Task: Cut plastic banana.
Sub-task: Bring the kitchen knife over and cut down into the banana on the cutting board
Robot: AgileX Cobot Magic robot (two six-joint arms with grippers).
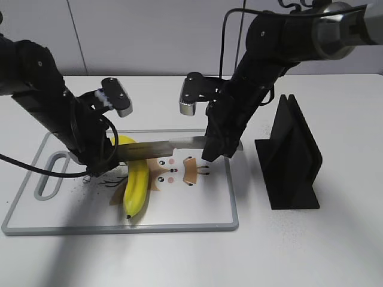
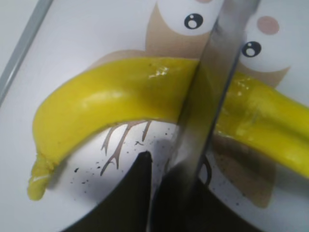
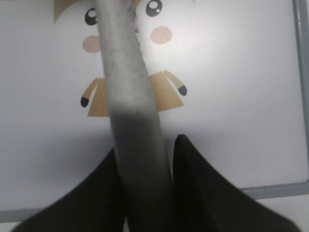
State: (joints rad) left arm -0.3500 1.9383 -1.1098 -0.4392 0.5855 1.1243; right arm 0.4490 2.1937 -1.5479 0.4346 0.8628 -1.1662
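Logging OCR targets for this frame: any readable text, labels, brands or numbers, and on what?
None in any view.
Cutting board: only a printed cartoon deer drawing, no lettering.
Plastic banana: plain yellow, no sticker.
Knife: bare blade, no visible brand mark.
Black knife stand: unmarked.

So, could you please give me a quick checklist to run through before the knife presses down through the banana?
1. Left gripper grips the knife handle: ok, fingers close around it in the left wrist view.
2. Knife blade lies across the plastic banana: ok, near mid-length.
3. Banana lies on the cutting board: ok, fully inside the rim.
4. Left gripper steadies the banana: no, it holds the knife.
5. Blade already through the banana: cannot tell, the blade hides any seam.
6. Black knife stand clear of the cut: ok, it stands off the board.
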